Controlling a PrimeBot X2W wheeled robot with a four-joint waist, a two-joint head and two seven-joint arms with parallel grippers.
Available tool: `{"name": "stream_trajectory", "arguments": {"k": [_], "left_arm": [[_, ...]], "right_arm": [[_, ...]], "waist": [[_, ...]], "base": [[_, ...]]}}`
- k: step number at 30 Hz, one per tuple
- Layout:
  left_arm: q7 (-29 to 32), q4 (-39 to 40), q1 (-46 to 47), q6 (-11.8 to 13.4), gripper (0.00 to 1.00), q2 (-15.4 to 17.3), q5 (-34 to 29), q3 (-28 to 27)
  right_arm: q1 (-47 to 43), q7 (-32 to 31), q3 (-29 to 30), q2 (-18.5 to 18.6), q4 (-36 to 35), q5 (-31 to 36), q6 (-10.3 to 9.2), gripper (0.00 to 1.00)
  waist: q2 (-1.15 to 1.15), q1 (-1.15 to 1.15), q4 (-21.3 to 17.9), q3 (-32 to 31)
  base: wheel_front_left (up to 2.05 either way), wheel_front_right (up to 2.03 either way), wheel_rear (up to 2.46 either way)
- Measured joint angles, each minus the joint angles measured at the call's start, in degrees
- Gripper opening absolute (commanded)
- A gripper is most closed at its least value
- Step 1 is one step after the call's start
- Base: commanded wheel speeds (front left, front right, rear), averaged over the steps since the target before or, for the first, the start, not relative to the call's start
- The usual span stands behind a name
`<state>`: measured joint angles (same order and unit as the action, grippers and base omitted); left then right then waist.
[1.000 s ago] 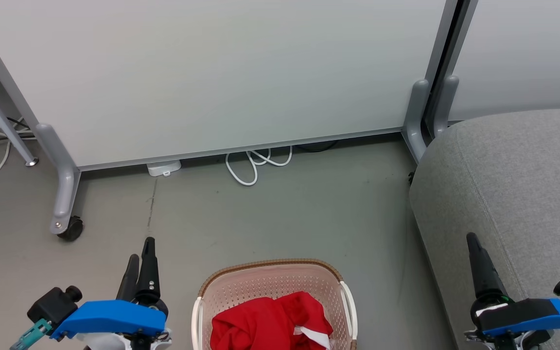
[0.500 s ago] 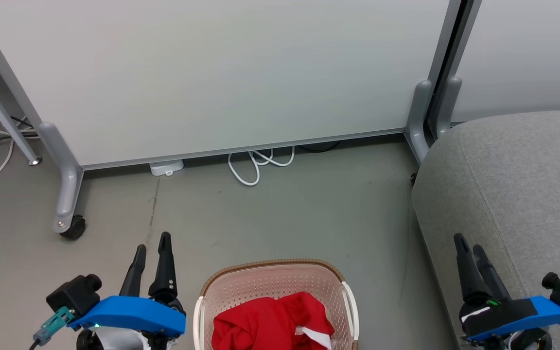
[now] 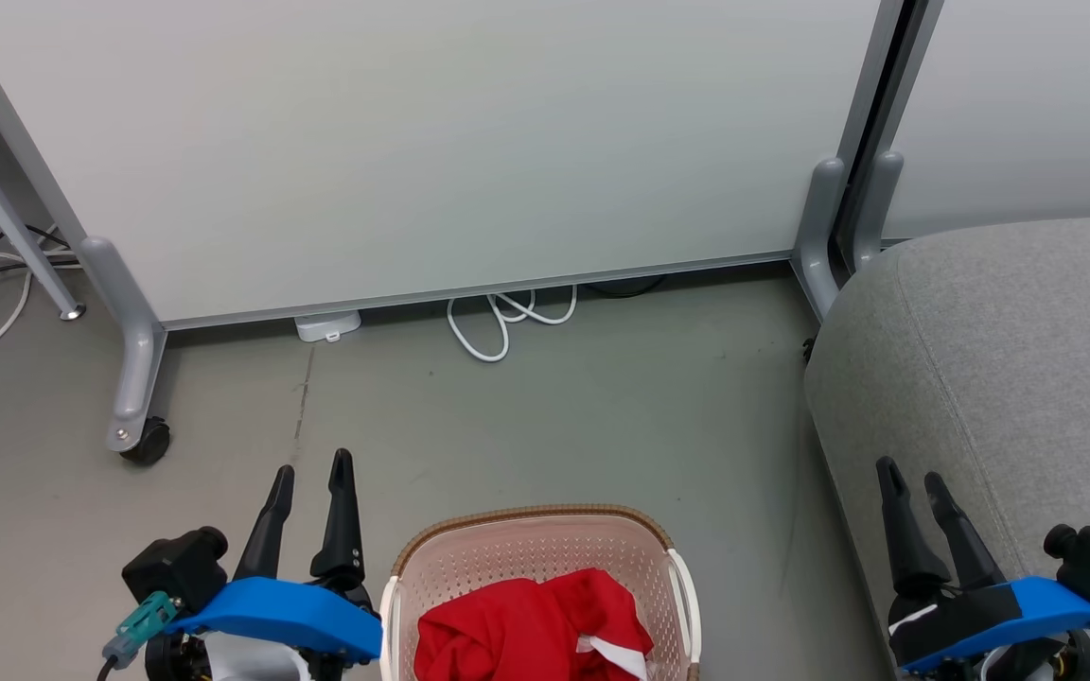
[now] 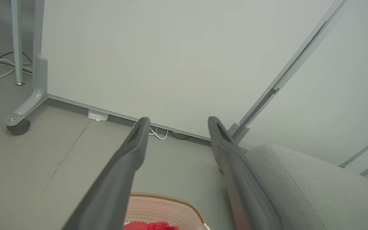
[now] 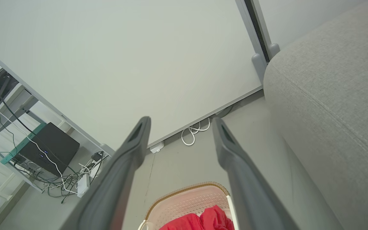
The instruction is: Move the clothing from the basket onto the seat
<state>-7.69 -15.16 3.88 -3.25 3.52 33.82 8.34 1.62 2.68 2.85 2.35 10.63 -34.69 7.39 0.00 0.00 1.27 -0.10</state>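
The red clothing (image 3: 531, 629) with a bit of white trim lies bunched in the cream basket (image 3: 507, 539) on the floor at the bottom centre of the head view. The basket (image 5: 187, 199) and the clothing (image 5: 203, 220) also show low in the right wrist view. The grey seat (image 3: 1018, 359) rises at the right. My left gripper (image 3: 311, 470) stands open in the air just left of the basket, holding nothing. My right gripper (image 3: 913, 476) stands open in front of the seat's near side, right of the basket, also holding nothing.
A pale partition panel (image 3: 431, 142) on grey legs with a caster (image 3: 143, 440) closes the back. White cable loops (image 3: 502, 326) and a small white box (image 3: 327, 326) lie at its foot. More cables and a black box (image 5: 48, 148) sit off to the left.
Both grippers have swung inward toward the basket, their finger pairs now seen side by side with a gap. The head view has shifted slightly.
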Motion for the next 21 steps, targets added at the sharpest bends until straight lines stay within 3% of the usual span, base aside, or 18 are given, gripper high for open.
{"name": "stream_trajectory", "arguments": {"k": [21], "left_arm": [[-2.9,-1.2,0.4,-0.2,1.0,0.0,-10.7,1.8]], "right_arm": [[-0.8,1.6,-0.6,0.1,-0.7,11.3,0.01,1.0]], "waist": [[0.0,0.01,0.6,-0.5]], "base": [[0.0,0.0,0.0]]}}
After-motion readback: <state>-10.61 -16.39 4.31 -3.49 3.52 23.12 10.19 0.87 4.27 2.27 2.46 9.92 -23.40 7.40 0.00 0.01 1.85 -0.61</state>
